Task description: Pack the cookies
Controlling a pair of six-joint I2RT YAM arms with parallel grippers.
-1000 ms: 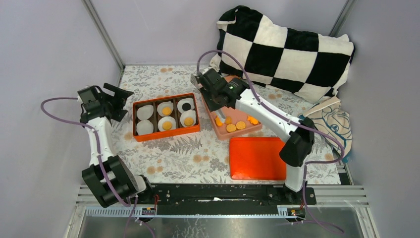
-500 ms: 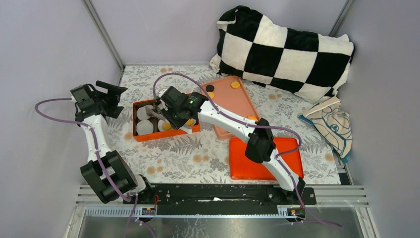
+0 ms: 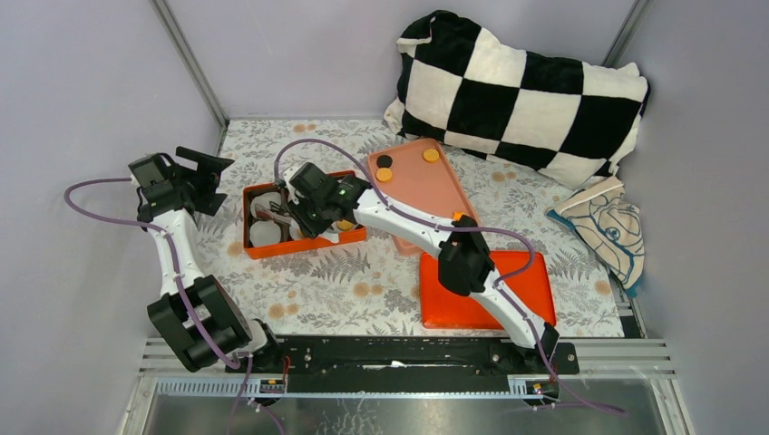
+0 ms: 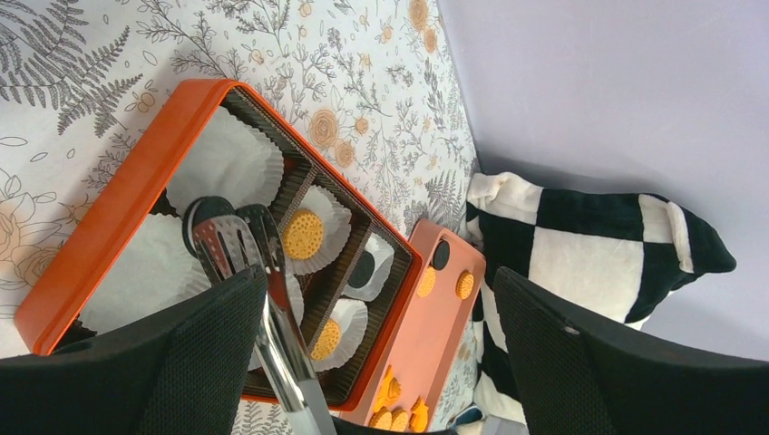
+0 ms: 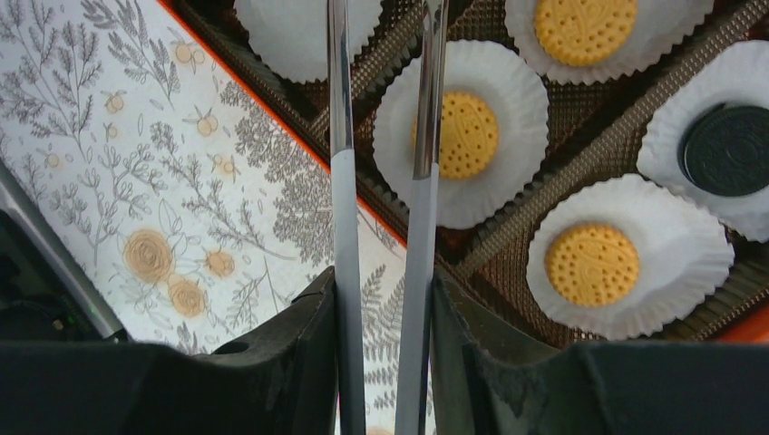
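Observation:
My right gripper is shut on metal tongs and reaches over the orange box. In the left wrist view the tong tips grip a black cookie above an empty white liner at the box's left end. Other liners hold orange cookies and a black cookie. The pink tray holds a black cookie, an orange one and more at its near end. My left gripper is open and empty, left of the box.
An orange lid lies flat at the front right, under my right arm. A black-and-white checked pillow fills the back right. A folded cloth lies by the right wall. A floral mat covers the table.
My right arm has swung left from the pink tray to the orange box's left end, carrying the tongs. My left gripper shifted slightly left early on, then stayed still.

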